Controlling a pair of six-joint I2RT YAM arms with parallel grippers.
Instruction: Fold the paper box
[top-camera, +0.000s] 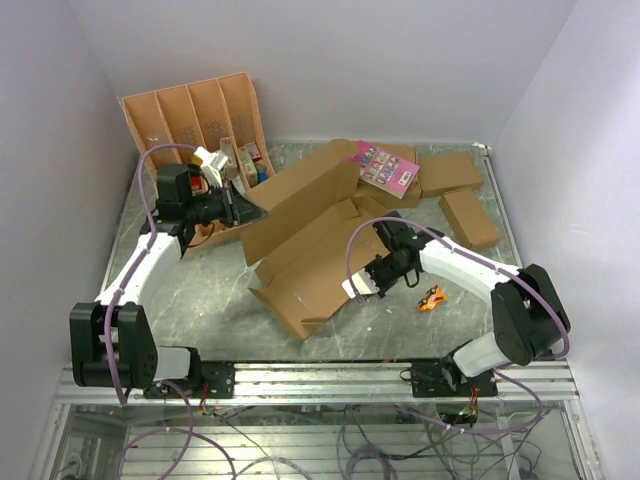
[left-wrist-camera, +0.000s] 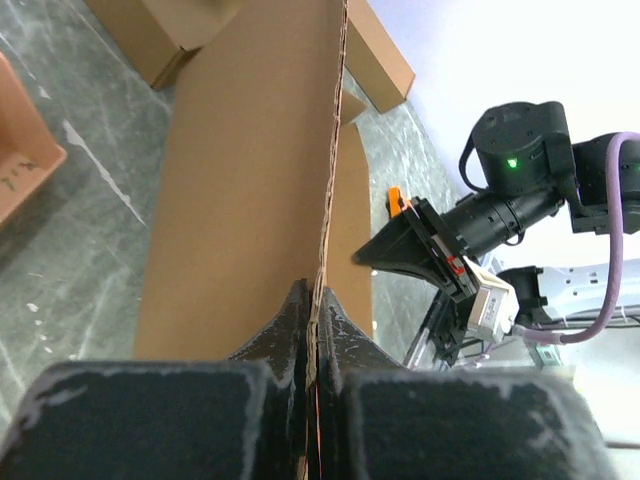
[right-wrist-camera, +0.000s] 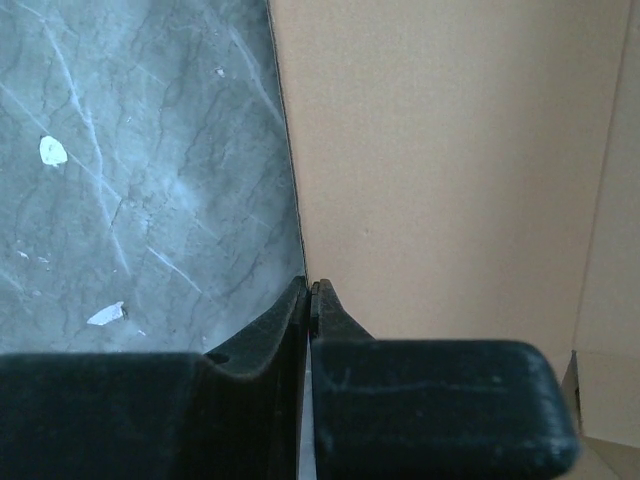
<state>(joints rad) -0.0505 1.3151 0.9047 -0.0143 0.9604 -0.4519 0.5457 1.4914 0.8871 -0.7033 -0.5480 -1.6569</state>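
Note:
The paper box (top-camera: 310, 265) is a large brown cardboard piece in the middle of the table. Its lower part lies flat, and a long panel (top-camera: 305, 190) stands raised along the far side. My left gripper (top-camera: 247, 210) is shut on the left end of that raised panel. In the left wrist view the corrugated edge (left-wrist-camera: 330, 150) runs straight up from between the jaws of the left gripper (left-wrist-camera: 315, 305). My right gripper (top-camera: 362, 284) is shut on the box's right edge. In the right wrist view the right gripper (right-wrist-camera: 311, 292) pinches the edge of a panel (right-wrist-camera: 450, 170).
An orange-tan compartment tray (top-camera: 195, 112) leans on the back-left wall, with small items (top-camera: 240, 162) in it. Smaller brown boxes (top-camera: 450, 172) (top-camera: 470, 218) and a pink card (top-camera: 388, 167) lie at the back right. A small orange object (top-camera: 432, 298) lies near the right arm.

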